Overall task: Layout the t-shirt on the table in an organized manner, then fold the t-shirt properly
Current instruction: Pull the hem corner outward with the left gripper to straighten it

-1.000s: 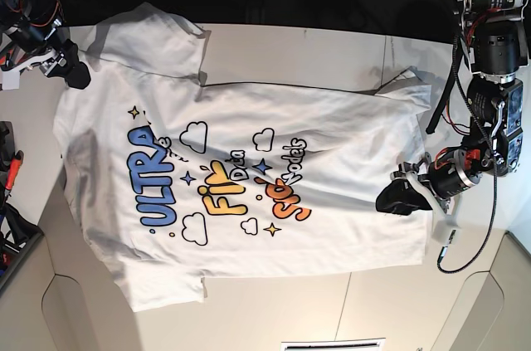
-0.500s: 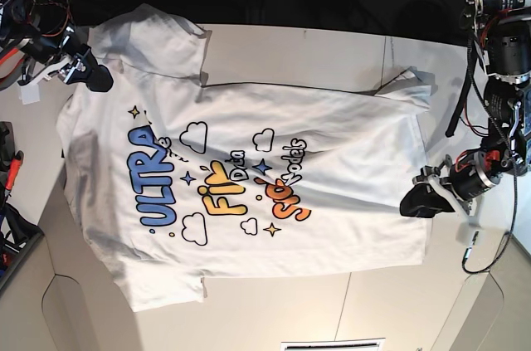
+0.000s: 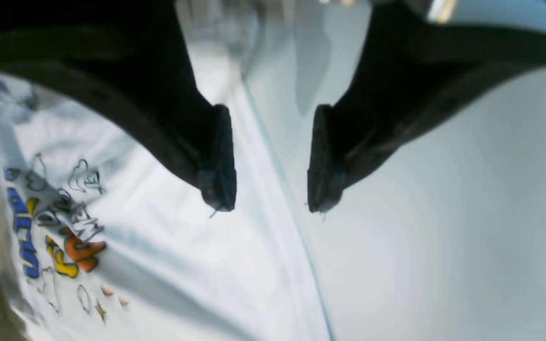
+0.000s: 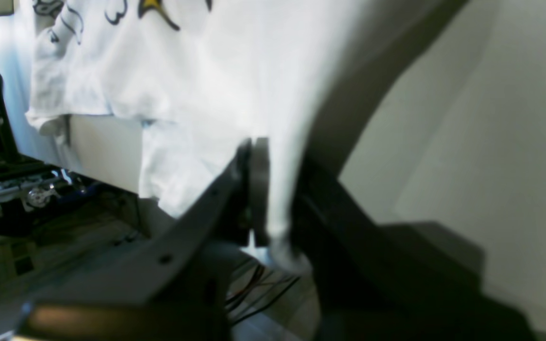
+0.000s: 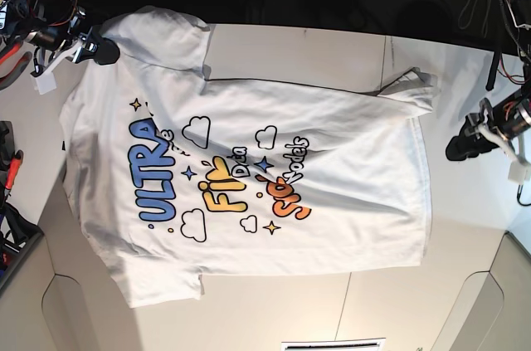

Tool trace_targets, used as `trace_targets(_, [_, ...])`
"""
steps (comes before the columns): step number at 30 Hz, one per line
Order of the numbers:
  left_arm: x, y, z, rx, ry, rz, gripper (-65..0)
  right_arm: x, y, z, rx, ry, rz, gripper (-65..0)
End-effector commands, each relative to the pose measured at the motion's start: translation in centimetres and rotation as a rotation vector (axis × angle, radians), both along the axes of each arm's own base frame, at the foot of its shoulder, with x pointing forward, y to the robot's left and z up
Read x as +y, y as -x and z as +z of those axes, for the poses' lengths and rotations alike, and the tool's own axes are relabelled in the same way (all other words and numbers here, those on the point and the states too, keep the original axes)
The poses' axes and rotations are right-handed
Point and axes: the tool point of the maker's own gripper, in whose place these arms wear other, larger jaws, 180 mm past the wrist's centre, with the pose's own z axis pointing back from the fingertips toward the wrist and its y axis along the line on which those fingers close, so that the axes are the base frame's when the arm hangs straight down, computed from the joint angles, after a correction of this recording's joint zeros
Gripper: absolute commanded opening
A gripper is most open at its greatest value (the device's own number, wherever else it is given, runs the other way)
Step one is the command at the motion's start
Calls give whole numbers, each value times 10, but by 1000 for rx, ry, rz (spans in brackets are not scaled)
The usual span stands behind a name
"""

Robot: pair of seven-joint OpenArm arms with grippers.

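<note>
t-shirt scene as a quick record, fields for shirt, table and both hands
t-shirt: spread print-up on the table, some wrinkles, one hem corner folded over
table: off-white, thin dark seam
right hand: shut on the t-shirt at its sleeve and shoulder edge, fabric pinched between the fingers
left hand: open, off the shirt beside the hem, holding nothing

Black claw [image 3: 270, 189] fingers with flat pads, red and black cables behind.

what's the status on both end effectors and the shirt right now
Right end effector shut on t-shirt sleeve edge. Left end effector open, empty, off the hem. Shirt print-up on table, one hem corner bunched. Nothing in the way.
</note>
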Motion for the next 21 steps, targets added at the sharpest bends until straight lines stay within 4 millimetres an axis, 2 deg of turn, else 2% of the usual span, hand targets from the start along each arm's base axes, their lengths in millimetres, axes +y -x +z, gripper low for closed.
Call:
trace_targets(1, [8,-2,13,-40,5,7,-362,-10,3,0,19,39,20,-650])
trace_targets(5, [13,31,-6,33,13,26,-362,-21,1,3,16,65,26,-650])
trace_targets(8, [12,49,-17,76,13,26,-359,-30,-1,7,9,82,29,-650])
trace_targets(11, [13,66,-27,120,1,22,-303,-35,-2,9,9,96,33,-650])
trace_targets(17, [20,72,-33,138,-61,18,-288,-45,-4,13,2,117,33,-650])
trace_targets(21, [18,76,-35,161,-56,5,-289,-51,-5,15,1,134,37,-650])
